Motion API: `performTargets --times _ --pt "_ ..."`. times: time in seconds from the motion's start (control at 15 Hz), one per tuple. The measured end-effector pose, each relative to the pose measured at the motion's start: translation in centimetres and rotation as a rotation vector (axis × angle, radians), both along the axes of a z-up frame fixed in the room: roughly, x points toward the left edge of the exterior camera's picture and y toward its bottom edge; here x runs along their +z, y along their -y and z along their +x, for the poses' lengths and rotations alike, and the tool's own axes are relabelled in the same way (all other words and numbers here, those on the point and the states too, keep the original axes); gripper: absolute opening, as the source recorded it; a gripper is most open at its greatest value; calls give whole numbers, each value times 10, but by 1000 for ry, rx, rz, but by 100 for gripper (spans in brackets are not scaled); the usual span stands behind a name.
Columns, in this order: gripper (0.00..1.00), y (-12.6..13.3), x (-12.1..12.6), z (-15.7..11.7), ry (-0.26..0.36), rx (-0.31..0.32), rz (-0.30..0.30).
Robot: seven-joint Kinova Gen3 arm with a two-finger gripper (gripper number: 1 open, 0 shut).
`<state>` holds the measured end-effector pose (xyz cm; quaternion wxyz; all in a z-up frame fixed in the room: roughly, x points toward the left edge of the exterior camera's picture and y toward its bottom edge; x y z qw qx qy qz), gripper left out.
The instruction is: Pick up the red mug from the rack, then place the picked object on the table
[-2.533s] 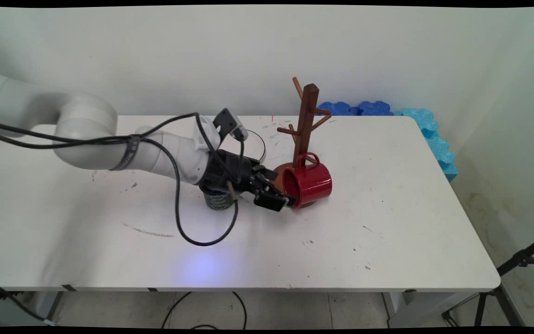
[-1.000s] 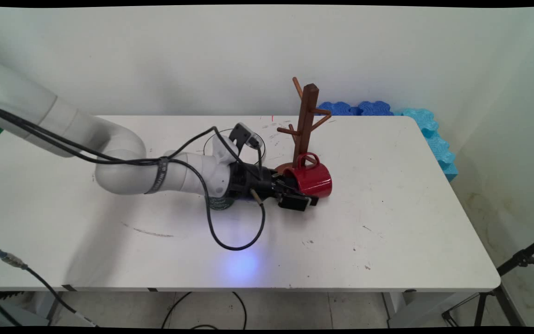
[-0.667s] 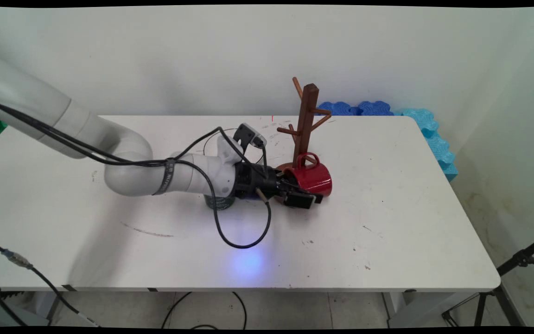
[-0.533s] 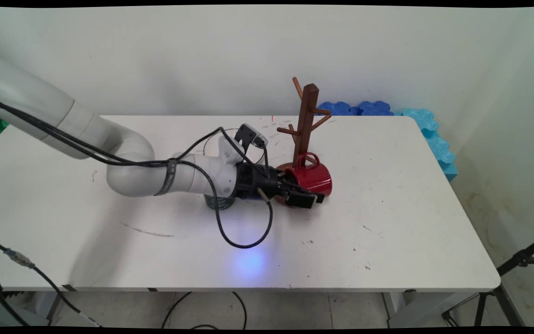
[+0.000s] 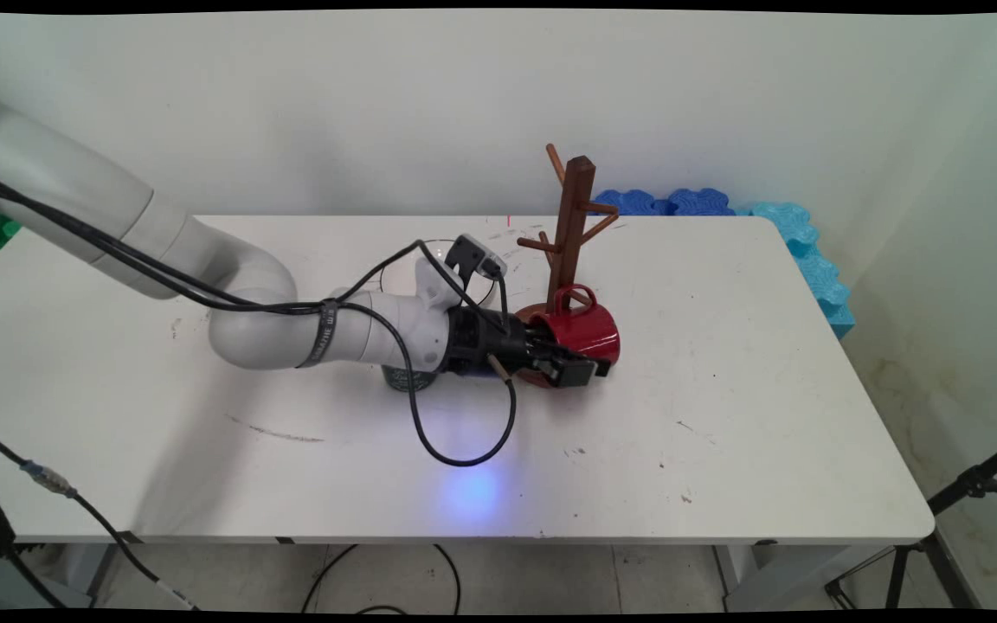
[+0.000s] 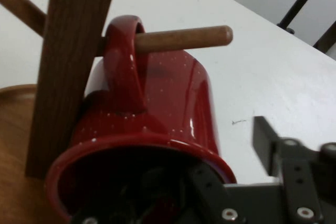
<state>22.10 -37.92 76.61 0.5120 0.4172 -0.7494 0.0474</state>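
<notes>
A: Where is the red mug (image 5: 581,333) sitting?
B: Hanging by its handle on the wooden mug tree's (image 5: 570,227) lowest peg.
A: And the gripper (image 5: 583,370)?
B: It is straddling the mug's rim, 1 finger (image 6: 210,195) inside, 1 outside, spread apart.

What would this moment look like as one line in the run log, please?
gripper: open, one finger inside rim | red mug: hanging by handle on mug tree peg | green mug: behind wrist

Pale bare wall (image 5: 377,104) behind white scuffed table (image 5: 723,450). Blue foam mats (image 5: 801,242) along far right edge. Black tripod (image 5: 957,519) on floor, right.
</notes>
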Motion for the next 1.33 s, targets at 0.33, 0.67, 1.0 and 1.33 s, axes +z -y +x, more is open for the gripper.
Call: performTargets --times 0.33,0.67,1.0,1.33 --pt "0 -1 0 -1 3 -28 -2" --pt "0 -6 2 -1 2 -51 -3" --pt "0 -11 6 -1 -3 -72 -5" --pt "0 -20 14 -2 -19 -104 -15"
